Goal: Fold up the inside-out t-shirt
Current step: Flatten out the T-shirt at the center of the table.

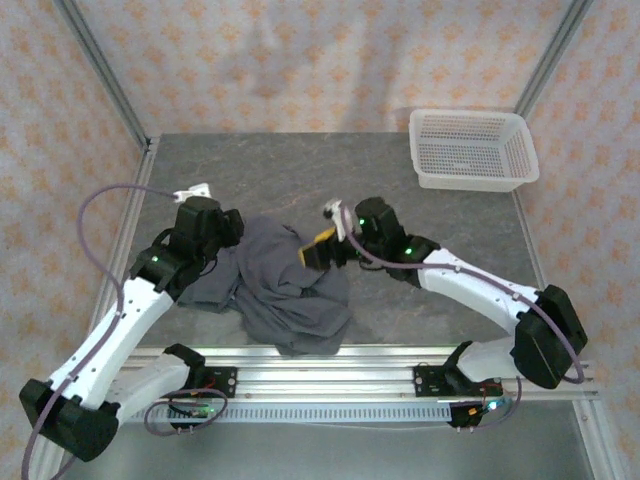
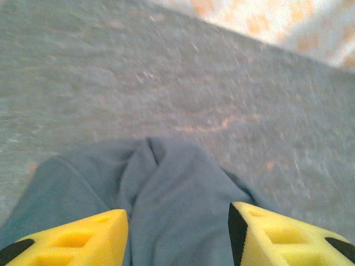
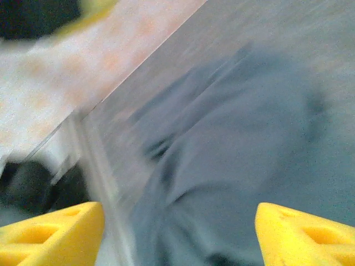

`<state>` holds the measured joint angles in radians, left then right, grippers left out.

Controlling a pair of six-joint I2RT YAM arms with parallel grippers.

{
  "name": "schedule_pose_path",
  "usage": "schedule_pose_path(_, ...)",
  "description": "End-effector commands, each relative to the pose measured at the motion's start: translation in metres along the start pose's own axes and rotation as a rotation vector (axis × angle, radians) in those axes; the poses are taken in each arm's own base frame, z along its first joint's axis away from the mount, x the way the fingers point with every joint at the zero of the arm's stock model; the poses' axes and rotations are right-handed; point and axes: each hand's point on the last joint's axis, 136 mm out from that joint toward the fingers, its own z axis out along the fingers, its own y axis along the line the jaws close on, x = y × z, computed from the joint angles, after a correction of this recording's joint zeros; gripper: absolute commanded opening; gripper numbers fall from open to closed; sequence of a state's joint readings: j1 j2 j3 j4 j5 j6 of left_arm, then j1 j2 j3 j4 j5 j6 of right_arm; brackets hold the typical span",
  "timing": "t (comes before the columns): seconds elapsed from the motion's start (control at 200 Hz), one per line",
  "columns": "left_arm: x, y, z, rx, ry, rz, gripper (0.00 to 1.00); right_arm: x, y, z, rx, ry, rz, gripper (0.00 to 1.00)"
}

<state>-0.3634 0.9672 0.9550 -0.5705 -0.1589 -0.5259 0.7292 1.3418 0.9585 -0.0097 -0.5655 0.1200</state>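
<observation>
- Left gripper [image 2: 178, 210]: jaws part-way closed, with a ridge of the inside-out t-shirt [image 1: 285, 285] running up through the gap. Cannot tell whether the cloth is pinched or only lying between the fingers.
- Right gripper [image 3: 178, 208]: jaws wide apart and holding nothing. Grey cloth lies below and ahead of it; this wrist view is blurred.
- The shirt is a crumpled heap on the table [image 1: 430, 210]. It starts under the left gripper, spreads across to just beside the right gripper's fingertips, and bulges toward the near rail.
- Risk: if the left jaws have caught several layers, a lift would raise a bundle rather than one edge, and the heap would stay knotted.
- Risk: the right gripper sits over a smooth mound with no hem in sight, so closing there may grab mid-panel cloth and twist the shirt.
- Risk: the near lobe reaches the table edge, and a pull that way could drag it onto the rail.
- Heading: no collar, hem or sleeve can be made out, so I cannot tell which way it points.
- Long axis, as a judgement: it slants from the left gripper toward the near edge below the right gripper.
- The white basket [image 1: 470, 150] is well apart, beyond the right gripper.
</observation>
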Motion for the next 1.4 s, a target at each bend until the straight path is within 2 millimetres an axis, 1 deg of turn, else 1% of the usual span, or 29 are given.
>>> schedule_pose_path(0.0,0.007,0.043,0.017,-0.244,-0.022,-0.111,0.51,-0.057,-0.103,-0.015,0.483,-0.247,0.202,0.72)
schedule_pose_path(0.06,0.022,0.060,0.028,-0.305,0.025,-0.165,0.51,-0.049,-0.134,-0.001,0.534,-0.185,0.300,0.69)
schedule_pose_path(0.09,0.029,0.067,0.033,-0.316,0.044,-0.201,0.51,-0.042,-0.141,0.011,0.504,-0.146,0.349,0.67)
schedule_pose_path(0.145,0.042,0.076,0.043,-0.305,0.075,-0.267,0.51,-0.031,-0.146,0.032,0.416,-0.086,0.412,0.66)
schedule_pose_path(0.18,0.049,0.081,0.049,-0.294,0.093,-0.305,0.51,-0.023,-0.142,0.047,0.347,-0.042,0.426,0.66)
schedule_pose_path(0.23,0.059,0.086,0.057,-0.282,0.119,-0.346,0.52,-0.011,-0.127,0.067,0.224,0.044,0.430,0.67)
schedule_pose_path(0.31,0.074,0.086,0.071,-0.252,0.178,-0.382,0.55,0.011,-0.105,0.095,0.060,0.190,0.451,0.69)
schedule_pose_path(0.405,0.093,0.081,0.089,-0.233,0.261,-0.397,0.56,0.037,-0.089,0.122,-0.015,0.316,0.454,0.68)
schedule_pose_path(0.45,0.102,0.082,0.097,-0.244,0.297,-0.401,0.56,0.043,-0.086,0.128,-0.014,0.342,0.448,0.60)
schedule_pose_path(0.505,0.112,0.083,0.104,-0.258,0.335,-0.411,0.56,0.045,-0.083,0.132,-0.019,0.353,0.446,0.37)
schedule_pose_path(0.565,0.120,0.083,0.111,-0.261,0.362,-0.423,0.54,0.037,-0.082,0.130,-0.007,0.322,0.443,0.16)
schedule_pose_path(0.59,0.122,0.082,0.113,-0.257,0.368,-0.431,0.51,0.032,-0.083,0.127,0.006,0.303,0.438,0.08)
schedule_pose_path(0.631,0.126,0.080,0.117,-0.235,0.380,-0.441,0.40,0.022,-0.084,0.121,0.020,0.269,0.420,0.00)
schedule_pose_path(0.671,0.127,0.077,0.120,-0.214,0.392,-0.456,0.26,0.011,-0.083,0.113,0.033,0.230,0.404,0.00)
schedule_pose_path(0.691,0.126,0.075,0.122,-0.201,0.396,-0.464,0.17,0.005,-0.083,0.108,0.040,0.211,0.397,0.00)
schedule_pose_path(0.696,0.126,0.074,0.122,-0.196,0.397,-0.466,0.11,0.005,-0.084,0.108,0.042,0.207,0.397,0.00)
schedule_pose_path(0.716,0.126,0.072,0.123,-0.181,0.402,-0.472,0.01,-0.001,-0.084,0.103,0.049,0.187,0.394,0.00)
schedule_pose_path(0.741,0.125,0.070,0.123,-0.163,0.404,-0.481,0.00,-0.008,-0.085,0.097,0.055,0.161,0.393,0.00)
schedule_pose_path(0.826,0.106,0.062,0.118,-0.086,0.364,-0.514,0.00,-0.032,-0.091,0.074,0.073,0.066,0.410,0.00)
schedule_pose_path(0.906,0.068,0.057,0.099,-0.030,0.258,-0.517,0.00,-0.059,-0.099,0.044,0.102,-0.032,0.423,0.00)
schedule_pose_path(0.956,0.037,0.053,0.080,-0.005,0.175,-0.491,0.00,-0.078,-0.104,0.021,0.126,-0.101,0.415,0.00)
schedule_pose_path(1.066,-0.034,0.042,0.027,0.030,0.000,-0.421,0.00,-0.123,-0.105,-0.042,0.179,-0.279,0.369,0.00)
schedule_pose_path(1.126,-0.068,0.037,-0.001,0.037,-0.084,-0.395,0.00,-0.143,-0.094,-0.076,0.200,-0.372,0.304,0.00)
schedule_pose_path(1.186,-0.097,0.034,-0.026,0.041,-0.162,-0.379,0.00,-0.154,-0.072,-0.102,0.190,-0.432,0.211,0.00)
schedule_pose_path(1.226,-0.110,0.036,-0.040,0.033,-0.208,-0.377,0.00,-0.153,-0.055,-0.111,0.152,-0.442,0.152,0.00)
schedule_pose_path(1.281,-0.118,0.042,-0.051,0.006,-0.253,-0.379,0.00,-0.138,-0.031,-0.111,0.100,-0.421,0.067,0.00)
schedule_pose_path(1.306,-0.118,0.046,-0.053,-0.013,-0.265,-0.381,0.00,-0.123,-0.026,-0.100,0.085,-0.382,0.031,0.00)
schedule_pose_path(1.336,-0.115,0.051,-0.052,-0.038,-0.270,-0.382,0.00,-0.106,-0.010,-0.096,0.056,-0.356,-0.027,0.00)
schedule_pose_path(1.396,-0.100,0.063,-0.043,-0.084,-0.257,-0.395,0.00,-0.054,0.006,-0.067,-0.001,-0.240,-0.083,0.00)
